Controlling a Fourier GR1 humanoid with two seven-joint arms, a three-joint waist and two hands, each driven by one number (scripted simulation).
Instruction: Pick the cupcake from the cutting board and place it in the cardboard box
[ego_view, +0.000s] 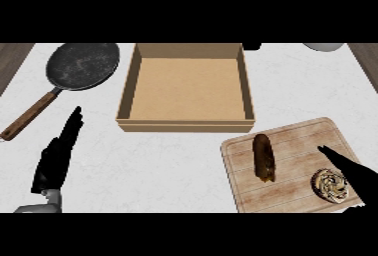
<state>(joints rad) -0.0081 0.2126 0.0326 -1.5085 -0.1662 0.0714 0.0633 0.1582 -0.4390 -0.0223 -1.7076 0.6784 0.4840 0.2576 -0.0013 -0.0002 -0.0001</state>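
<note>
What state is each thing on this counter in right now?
cardboard box: open, nothing inside.
cupcake: on the cutting board, beside the right hand.
cutting board: flat, bearing the cupcake and a long brown pastry.
frying pan: holds nothing.
right hand: open, fingers straight.
left hand: open, resting.

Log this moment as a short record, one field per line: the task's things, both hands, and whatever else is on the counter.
cupcake: on the board's lower right corner, beside the right hand
board: at the counter's lower right, also bears a long brown pastry
box: open, nothing in it, above and left of the board
right hand: open, fingers straight, over the board next to the cupcake, not holding it
left hand: open, at lower left, holding nothing
pan: upper left, wooden handle pointing down-left
</note>
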